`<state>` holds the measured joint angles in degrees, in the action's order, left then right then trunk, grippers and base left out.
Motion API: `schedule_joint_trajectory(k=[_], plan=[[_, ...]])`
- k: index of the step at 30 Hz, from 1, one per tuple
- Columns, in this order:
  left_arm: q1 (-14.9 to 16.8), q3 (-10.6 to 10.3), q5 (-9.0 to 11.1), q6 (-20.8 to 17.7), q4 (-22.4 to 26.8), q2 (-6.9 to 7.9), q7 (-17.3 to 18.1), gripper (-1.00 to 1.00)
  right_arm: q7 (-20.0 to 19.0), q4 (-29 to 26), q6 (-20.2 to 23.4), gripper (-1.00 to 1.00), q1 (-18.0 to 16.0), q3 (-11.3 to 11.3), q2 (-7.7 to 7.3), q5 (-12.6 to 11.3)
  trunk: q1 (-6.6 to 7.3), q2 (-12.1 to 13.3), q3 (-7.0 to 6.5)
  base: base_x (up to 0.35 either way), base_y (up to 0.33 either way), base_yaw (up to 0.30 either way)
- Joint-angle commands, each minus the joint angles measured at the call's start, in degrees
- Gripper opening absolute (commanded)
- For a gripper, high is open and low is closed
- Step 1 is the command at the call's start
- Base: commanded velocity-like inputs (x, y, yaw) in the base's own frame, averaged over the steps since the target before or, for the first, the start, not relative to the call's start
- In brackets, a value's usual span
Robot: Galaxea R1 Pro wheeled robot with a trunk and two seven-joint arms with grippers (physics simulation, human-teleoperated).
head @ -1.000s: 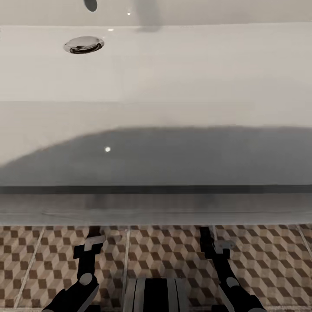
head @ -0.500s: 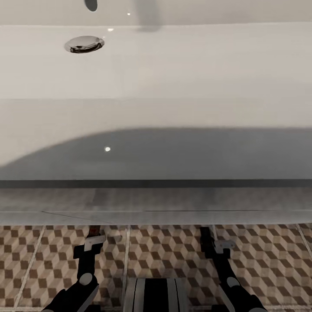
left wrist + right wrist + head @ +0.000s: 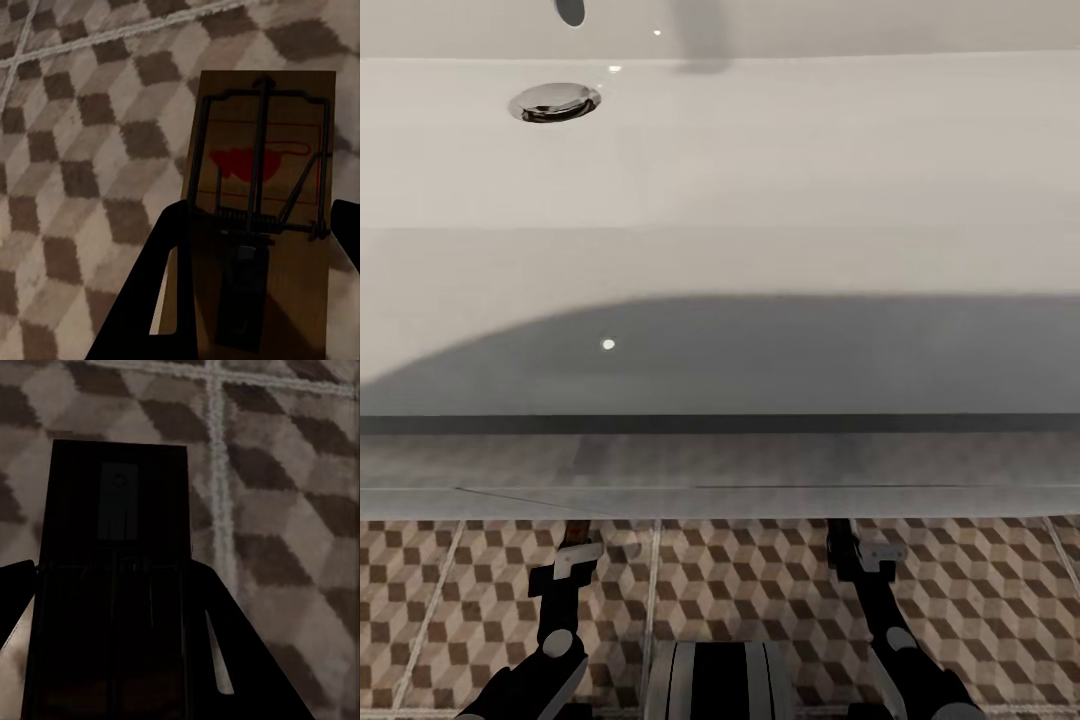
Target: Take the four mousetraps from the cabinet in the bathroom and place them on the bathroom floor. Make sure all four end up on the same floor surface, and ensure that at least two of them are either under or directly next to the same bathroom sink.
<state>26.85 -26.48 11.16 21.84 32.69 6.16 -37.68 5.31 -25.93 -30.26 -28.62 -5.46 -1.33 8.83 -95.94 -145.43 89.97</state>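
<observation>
From the head camera, the left gripper (image 3: 576,545) hangs low over the patterned bathroom floor (image 3: 750,580), its tip just at the front edge of the wide white sink (image 3: 760,150), whose chrome drain (image 3: 554,102) sits toward the left of the basin. In the left wrist view the gripper (image 3: 255,247) has its two dark fingers (image 3: 154,285) set on either side of a mousetrap (image 3: 262,202), a brown wooden slab with a wire spring bar and a red print on its face; the fingers look closed onto its edges, and the trap is seen against the cube-patterned tiles (image 3: 82,150). To the right in the head view, the right gripper (image 3: 855,550) also reaches down to the sink's front edge above the floor. In the right wrist view that gripper (image 3: 112,577) holds a second mousetrap (image 3: 116,510), which is in deep shadow, between its fingers (image 3: 232,660), with a pale grout line (image 3: 219,457) running just beside it on the tiles.
</observation>
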Motion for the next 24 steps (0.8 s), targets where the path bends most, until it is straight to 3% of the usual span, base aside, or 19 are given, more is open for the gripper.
schedule_joint_trajectory(k=[1,7,14,24], plan=[[0.1,-0.5,0.6,0.3,0.0,0.08,-0.3,-1.00,0.3,-0.4,-0.1,-1.00,0.0,-0.2,0.02,0.6,0.01,0.0,0.03,0.000,0.000,0.000],[0.0,-0.4,0.5,0.3,0.0,0.08,-0.3,-1.00,0.7,-1.2,-0.1,-1.00,0.0,-0.2,0.01,0.5,0.01,0.0,0.03,0.000,0.000,0.000],[0.0,-0.5,0.5,0.3,0.0,0.08,-0.3,-1.00,4.1,-1.3,-0.1,-1.00,0.0,-0.2,0.01,0.6,0.01,0.0,0.03,0.000,0.000,0.000],[0.0,-0.5,0.5,0.3,0.0,0.06,-0.5,-1.00,4.5,-1.2,-0.1,-1.00,0.0,-0.1,0.01,0.6,0.01,0.0,0.03,0.000,0.000,0.000]])
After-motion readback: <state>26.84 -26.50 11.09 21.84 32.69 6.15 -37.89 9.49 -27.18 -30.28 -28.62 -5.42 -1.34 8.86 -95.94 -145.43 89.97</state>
